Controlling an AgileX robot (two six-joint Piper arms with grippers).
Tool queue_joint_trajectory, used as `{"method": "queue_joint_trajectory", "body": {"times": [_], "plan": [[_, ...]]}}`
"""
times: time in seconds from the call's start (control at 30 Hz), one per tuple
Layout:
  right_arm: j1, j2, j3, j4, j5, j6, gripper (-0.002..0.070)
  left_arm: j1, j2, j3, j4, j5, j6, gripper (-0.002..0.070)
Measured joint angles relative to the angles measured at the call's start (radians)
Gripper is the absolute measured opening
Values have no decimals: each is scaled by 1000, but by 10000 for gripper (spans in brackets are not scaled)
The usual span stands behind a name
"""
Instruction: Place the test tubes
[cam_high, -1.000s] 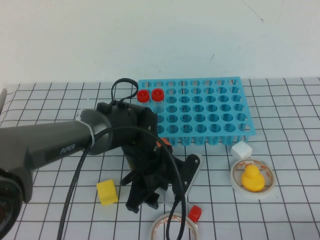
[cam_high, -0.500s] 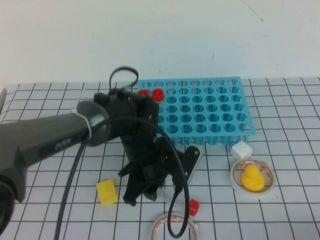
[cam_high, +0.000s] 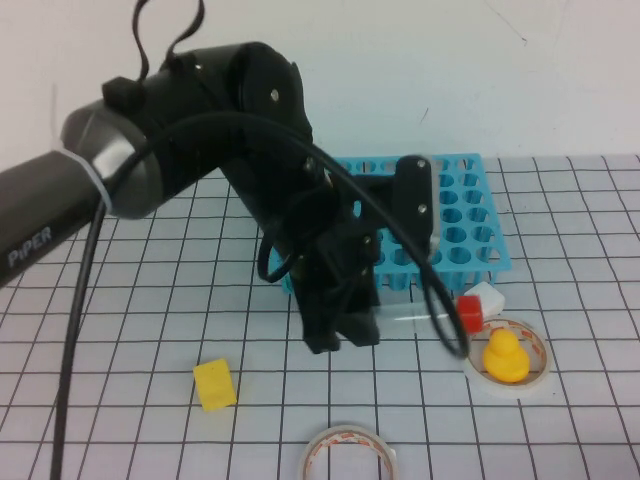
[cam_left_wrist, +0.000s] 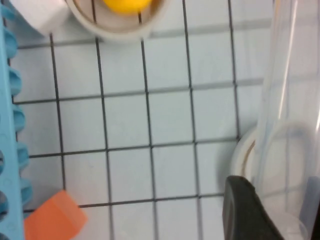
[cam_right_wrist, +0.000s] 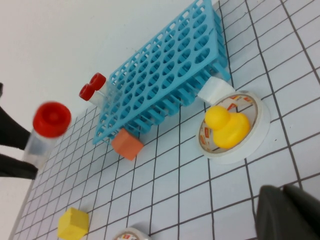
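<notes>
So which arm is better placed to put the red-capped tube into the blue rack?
Left. The left hand grips the red-capped tube just in front of the blue rack; the right hand is shut, holding nothing, farther off.

left arm (cam_high: 60, 220) comes in from the left, wrist (cam_high: 230, 110) lifted high and bent downward. left gripper (cam_high: 345, 320) points down and to the right, clear of the table, clamped on a test tube (cam_high: 405, 317) held roughly level. right gripper (cam_right_wrist: 287, 210) is outside the high view, fingers closed, empty.
</notes>
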Motion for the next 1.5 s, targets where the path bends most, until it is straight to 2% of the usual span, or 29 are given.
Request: {"method": "queue_joint_trajectory", "body": {"times": [0.13,0.27,0.4,0.53,0.77,0.9,0.97,1.1,1.27,1.37,1.5], "plan": [[0,0,0,9,0,0,-1,24,-13,-5,-59,8,-130,211],[0,0,0,22,0,0,-1,137,-50,44,-203,11,-186,211],[0,0,0,74,3,-9,-1,310,-150,207,-454,0,-113,211],[0,0,0,208,4,-166,-1,404,-298,420,-665,-18,49,211],[0,7,0,736,0,-792,-1,407,-491,747,-933,-135,238,211],[0,116,-52,810,49,-962,-1,407,-554,892,-1179,-156,391,211],[0,197,-112,819,84,-1036,-1,407,-579,955,-1250,-158,470,211],[0,366,-243,835,174,-1195,-1,407,-596,1016,-1282,-162,574,211],[0,645,-404,858,400,-1393,-1,407,-596,1022,-1289,-162,587,211],[0,823,-490,861,539,-1462,-1,407,-594,1022,-1289,-162,591,211],[50,994,-604,862,591,-1497,11,407,-592,1022,-1290,-181,591,211]]}}
